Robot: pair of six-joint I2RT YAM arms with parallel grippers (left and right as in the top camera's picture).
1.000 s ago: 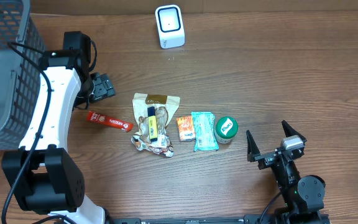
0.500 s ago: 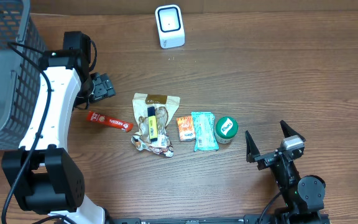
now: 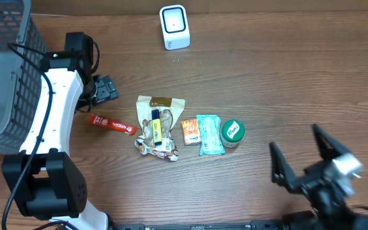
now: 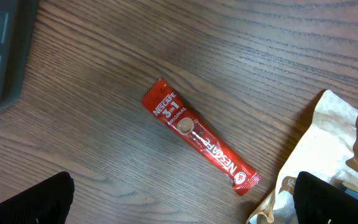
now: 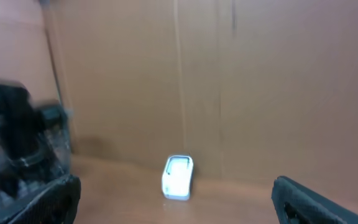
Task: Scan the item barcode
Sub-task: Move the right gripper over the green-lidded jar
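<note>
Left hand [image 3: 109, 89]: fingers spread as wide as they go, nothing between them. I have it over the left part of the surface [image 3: 286, 70], just beside the near end of the red sachet.
Right hand [image 3: 296, 144]: fingers also fully apart and holding nothing. It is raised at the near right corner, well apart from every item.
Red sachet [image 3: 113, 125]: a Nescafé 3in1 stick lying flat on a diagonal. In my left wrist view it sits between the two fingertips but clear of both. Its lower end is just beside the snack bag, with a thin gap.
Snack bag [image 3: 158, 124]: beige and crinkled, in the middle of the surface, with a yellow stick [image 3: 156, 126] lying on top.
Row to the right of the bag: orange packet [image 3: 191, 132], teal packet [image 3: 209, 135], green-lidded jar [image 3: 232, 131]. They lie side by side and look to be touching.
Scanner [image 3: 174, 27]: white, upright at the far edge, well apart from the items. My right wrist view is blurred, but the scanner shows in it against a brown wall.
Basket [image 3: 18, 25]: grey plastic, at the far left corner beside the left arm.
Barcodes: I cannot make one out on any item.
</note>
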